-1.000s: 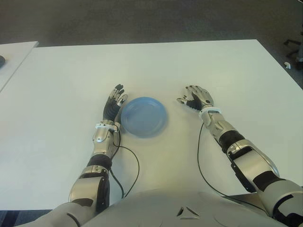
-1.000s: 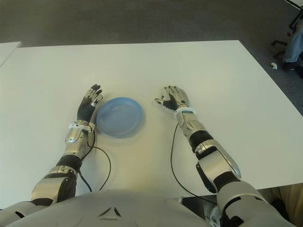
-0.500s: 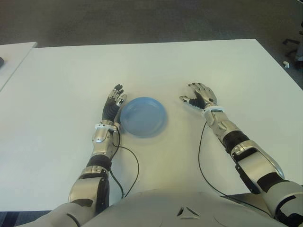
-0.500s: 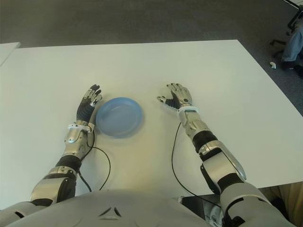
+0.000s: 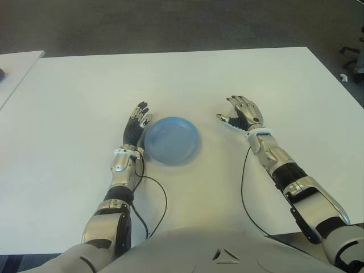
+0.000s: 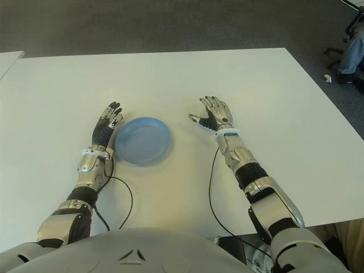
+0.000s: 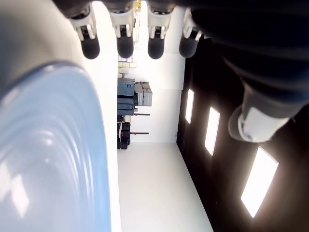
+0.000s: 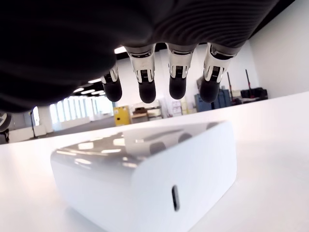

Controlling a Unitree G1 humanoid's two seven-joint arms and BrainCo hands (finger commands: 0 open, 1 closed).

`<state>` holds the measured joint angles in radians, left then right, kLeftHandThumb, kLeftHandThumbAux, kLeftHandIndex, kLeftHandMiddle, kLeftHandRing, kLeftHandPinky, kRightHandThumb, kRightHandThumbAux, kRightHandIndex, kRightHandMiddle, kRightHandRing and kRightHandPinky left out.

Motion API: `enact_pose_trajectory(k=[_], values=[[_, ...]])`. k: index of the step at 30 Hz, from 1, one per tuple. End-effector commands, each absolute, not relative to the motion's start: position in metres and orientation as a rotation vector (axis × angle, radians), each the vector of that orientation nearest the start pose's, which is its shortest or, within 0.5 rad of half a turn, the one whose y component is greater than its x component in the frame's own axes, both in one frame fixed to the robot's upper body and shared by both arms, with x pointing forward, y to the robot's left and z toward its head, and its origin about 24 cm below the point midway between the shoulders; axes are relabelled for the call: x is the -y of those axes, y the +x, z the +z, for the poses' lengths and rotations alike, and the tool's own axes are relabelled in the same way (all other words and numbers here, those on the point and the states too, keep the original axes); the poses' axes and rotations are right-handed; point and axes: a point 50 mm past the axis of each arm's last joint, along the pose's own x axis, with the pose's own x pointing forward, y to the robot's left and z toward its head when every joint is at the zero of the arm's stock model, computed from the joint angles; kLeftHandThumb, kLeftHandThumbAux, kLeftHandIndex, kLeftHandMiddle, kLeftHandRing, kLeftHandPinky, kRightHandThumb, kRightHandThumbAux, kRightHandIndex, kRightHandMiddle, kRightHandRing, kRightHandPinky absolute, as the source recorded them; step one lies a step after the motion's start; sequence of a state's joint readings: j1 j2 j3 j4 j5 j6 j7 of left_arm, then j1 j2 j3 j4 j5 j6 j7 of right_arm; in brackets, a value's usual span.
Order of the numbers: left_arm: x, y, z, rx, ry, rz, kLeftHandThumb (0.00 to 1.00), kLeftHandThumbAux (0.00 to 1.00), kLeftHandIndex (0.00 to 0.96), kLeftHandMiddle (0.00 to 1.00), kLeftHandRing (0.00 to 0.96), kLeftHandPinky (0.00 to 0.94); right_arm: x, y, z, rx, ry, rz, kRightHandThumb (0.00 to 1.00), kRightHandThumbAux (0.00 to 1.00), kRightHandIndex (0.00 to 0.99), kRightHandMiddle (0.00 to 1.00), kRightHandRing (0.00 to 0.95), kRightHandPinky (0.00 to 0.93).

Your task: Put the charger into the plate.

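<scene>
A round blue plate lies on the white table, near its middle. My left hand shows just left of the plate's rim, its fingers straight and holding nothing. My right hand is a short way right of the plate, palm down. In the right wrist view a white block charger with a small port lies flat on the table under the stretched fingers, which stay apart from it. The eye views show only a pale edge of the charger below the right thumb; the right hand covers the rest.
A second white table stands off to the left with a dark object at its edge. Thin black cables trail from both wrists across the near table. A chair base stands on the dark floor at the right.
My right hand has drifted slightly right and away from me, and it has risen a little. The left hand and the plate have not moved.
</scene>
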<state>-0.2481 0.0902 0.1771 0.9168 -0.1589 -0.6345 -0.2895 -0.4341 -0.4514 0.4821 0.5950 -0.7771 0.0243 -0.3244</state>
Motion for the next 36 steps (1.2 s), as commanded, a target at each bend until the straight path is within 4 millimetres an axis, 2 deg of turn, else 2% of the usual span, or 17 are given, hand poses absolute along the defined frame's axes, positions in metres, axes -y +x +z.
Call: enact_pose_trajectory(k=[1,20,36], values=[[-0.189,0.246,-0.056,-0.140,-0.105,-0.077,0.047,0.521,0.000,0.016,0.000,0.000,0.183,0.314,0.031,0.098,-1.421,0.112,0.342,0.123,0.000,0.000,0.000,0.000],[-0.190,0.247,-0.056,-0.148,-0.090,-0.090,0.046,0.512,0.000,0.009,0.000,0.000,0.184,0.303,0.049,0.138,-1.401,0.098,0.322,0.108,0.000,0.000,0.000,0.000],[-0.191,0.248,-0.055,-0.142,-0.093,-0.090,0.045,0.515,0.000,0.009,0.000,0.000,0.197,0.300,0.039,0.021,-1.436,0.103,0.327,0.118,0.000,0.000,0.000,0.000]])
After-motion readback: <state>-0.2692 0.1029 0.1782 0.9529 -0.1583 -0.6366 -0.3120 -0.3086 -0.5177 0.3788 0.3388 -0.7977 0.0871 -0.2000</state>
